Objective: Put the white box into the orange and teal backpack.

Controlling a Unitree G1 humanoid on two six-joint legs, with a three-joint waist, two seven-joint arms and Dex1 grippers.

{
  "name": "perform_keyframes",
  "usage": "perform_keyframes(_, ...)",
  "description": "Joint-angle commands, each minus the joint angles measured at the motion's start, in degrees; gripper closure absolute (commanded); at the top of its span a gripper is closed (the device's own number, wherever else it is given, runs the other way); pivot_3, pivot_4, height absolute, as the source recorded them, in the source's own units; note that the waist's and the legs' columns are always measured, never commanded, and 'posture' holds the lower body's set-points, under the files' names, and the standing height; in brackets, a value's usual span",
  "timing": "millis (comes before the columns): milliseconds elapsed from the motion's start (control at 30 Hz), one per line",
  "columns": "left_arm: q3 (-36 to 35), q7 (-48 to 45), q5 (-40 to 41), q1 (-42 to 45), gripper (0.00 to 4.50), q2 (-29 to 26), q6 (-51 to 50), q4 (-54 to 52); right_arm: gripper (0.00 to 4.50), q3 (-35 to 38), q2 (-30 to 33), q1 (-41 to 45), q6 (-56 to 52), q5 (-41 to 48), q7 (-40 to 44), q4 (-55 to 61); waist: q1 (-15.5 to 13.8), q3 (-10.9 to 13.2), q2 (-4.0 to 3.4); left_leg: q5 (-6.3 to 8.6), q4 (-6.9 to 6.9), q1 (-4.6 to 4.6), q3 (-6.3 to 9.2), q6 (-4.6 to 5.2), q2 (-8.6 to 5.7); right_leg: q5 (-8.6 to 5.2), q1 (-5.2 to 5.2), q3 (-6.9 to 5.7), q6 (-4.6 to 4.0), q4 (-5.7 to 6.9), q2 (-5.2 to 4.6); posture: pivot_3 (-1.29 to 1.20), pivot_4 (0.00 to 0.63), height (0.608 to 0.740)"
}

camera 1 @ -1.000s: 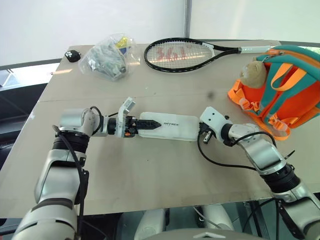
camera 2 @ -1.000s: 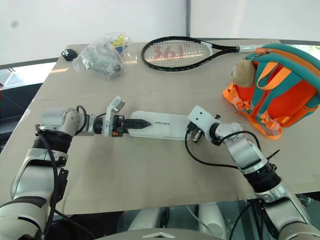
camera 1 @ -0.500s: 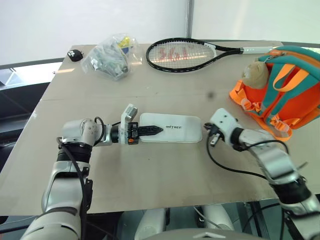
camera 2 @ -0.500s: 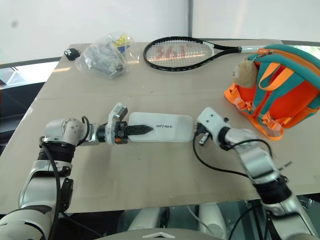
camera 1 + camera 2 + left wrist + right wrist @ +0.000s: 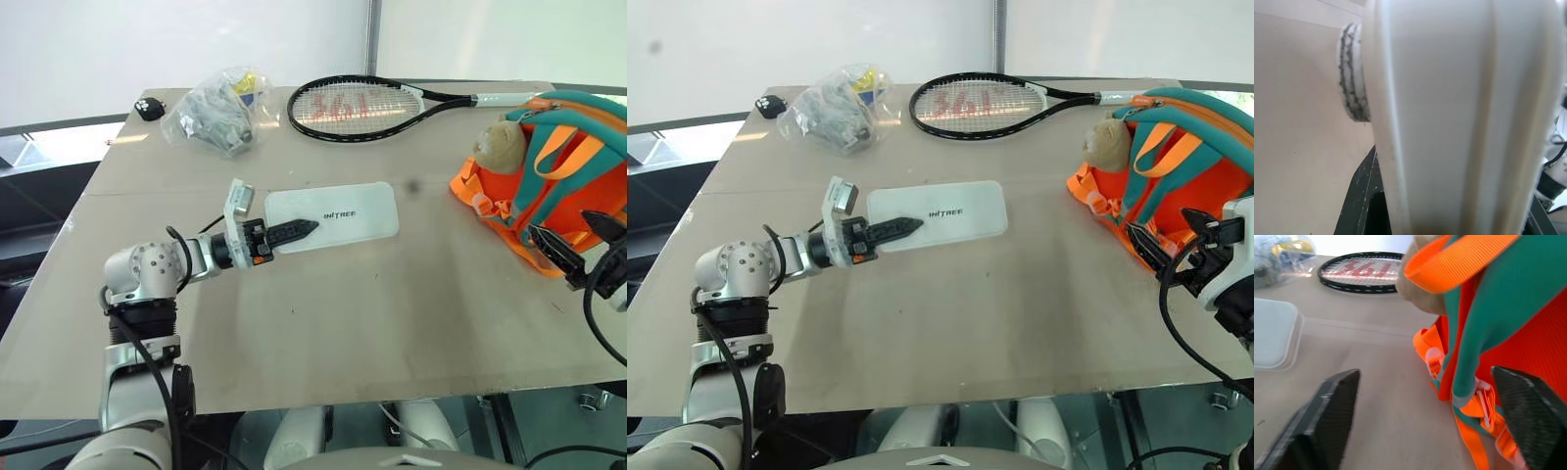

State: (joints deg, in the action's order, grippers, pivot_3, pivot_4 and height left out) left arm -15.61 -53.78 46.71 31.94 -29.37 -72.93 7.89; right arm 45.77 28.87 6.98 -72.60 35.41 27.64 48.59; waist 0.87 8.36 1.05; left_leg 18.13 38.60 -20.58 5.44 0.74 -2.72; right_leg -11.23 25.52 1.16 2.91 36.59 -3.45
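- Left gripper (image 5: 294, 232) jaws pinch the white box (image 5: 338, 215) by its nine o'clock end, above the counter (image 5: 372, 313).
- Right gripper (image 5: 1181, 240) jaws spread wide beside the orange and teal backpack (image 5: 1185, 166).

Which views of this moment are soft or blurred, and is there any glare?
Left wrist view: the white box sits so close that its surface is a soft blur. Right wrist view: the two black fingers are smeared and the orange and teal backpack is soft. Eye views: sharp, with a pale sheen on the table near the clear bag.
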Motion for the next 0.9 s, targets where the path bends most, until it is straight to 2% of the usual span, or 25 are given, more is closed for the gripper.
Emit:
perform_keyframes(33,-1.2,-0.5,1.6,-0.4,3.44,-0.4,4.6,-5.5,0.02,-0.4,0.1,5.4,-1.9,0.6,-4.9,-4.0,-0.1,0.0,0.00,0.00,0.00,-0.01,0.00,0.00,-0.01,0.00,0.00,-0.01,0.00,0.00,-0.01,0.00,0.150,0.740)
perform_keyframes(133,-1.0,-0.6,1.5,-1.3,3.44,-0.7,7.1,-6.6,0.02,-4.0,0.0,11.0,-0.6,0.4,-6.9,-10.4,-0.1,0.0,0.00,0.00,0.00,0.01,-0.09,0.00,-0.02,0.00,0.00,0.05,0.00,-0.01,-0.01,0.00,0.150,0.740)
perform_keyframes(333,-0.4,0.9,1.4,-1.6,3.44,-0.9,9.7,-8.0,0.02,-16.1,1.2,21.5,10.9,-5.5,-8.2,-27.7,0.0,0.0,-0.01,0.00,-0.07,-0.01,-0.20,0.01,-0.06,0.00,0.04,0.11,0.00,-0.09,0.01,0.00,0.150,0.740)
perform_keyframes(367,-0.8,1.5,1.6,-1.7,3.44,-0.8,10.1,-8.5,0.52,-18.4,2.2,22.4,13.8,-7.5,-8.0,-30.5,0.0,0.0,-0.01,0.00,-0.08,-0.02,-0.19,0.01,-0.06,0.00,0.05,0.10,0.00,-0.10,0.01,0.00,0.150,0.740)
perform_keyframes(400,-1.5,2.3,2.3,-1.6,3.44,-0.7,10.0,-9.1,0.59,-20.3,3.2,22.8,16.3,-9.1,-7.4,-32.5,0.0,0.0,-0.01,0.00,-0.11,-0.03,-0.17,0.01,-0.05,0.00,0.05,0.08,0.00,-0.12,0.01,0.00,0.150,0.740)
perform_keyframes(433,-2.0,2.9,2.8,-1.5,3.44,-0.6,9.8,-9.5,0.88,-21.7,4.0,22.8,18.2,-10.2,-6.9,-34.0,-0.1,0.0,-0.01,0.00,-0.11,-0.04,-0.15,0.01,-0.05,0.00,0.06,0.06,0.00,-0.14,0.01,0.00,0.150,0.740)
perform_keyframes(667,-4.7,9.8,4.0,-0.2,3.44,3.3,13.2,-12.0,4.18,-27.9,6.1,25.1,29.6,-10.0,1.6,-37.6,0.1,0.0,0.00,0.00,-0.10,-0.12,-0.17,0.01,-0.04,0.01,0.07,0.03,0.01,-0.22,-0.06,0.00,0.150,0.740)
perform_keyframes(700,-5.1,10.8,4.2,0.5,3.44,3.7,13.5,-11.6,4.47,-28.4,6.0,26.7,30.9,-8.9,3.6,-37.9,0.1,0.0,-0.01,0.00,-0.08,-0.10,-0.17,0.01,-0.04,0.01,0.07,0.03,0.01,-0.19,-0.05,0.00,0.150,0.740)
perform_keyframes(800,-5.8,14.5,4.0,3.5,3.44,6.1,16.2,-9.6,4.47,-30.1,5.4,31.6,32.5,-5.0,9.4,-38.2,0.4,0.0,-0.05,-0.01,-0.06,-0.06,-0.21,0.01,-0.04,0.01,0.08,0.10,0.01,-0.11,-0.01,0.00,0.150,0.740)
perform_keyframes(900,-7.5,18.1,4.2,6.9,3.44,8.1,18.5,-7.9,4.47,-32.0,4.6,35.1,28.4,3.4,15.8,-34.0,0.4,0.0,-0.05,-0.01,-0.07,-0.08,-0.12,0.01,0.00,0.01,0.07,0.00,0.01,-0.14,0.02,0.00,0.150,0.740)
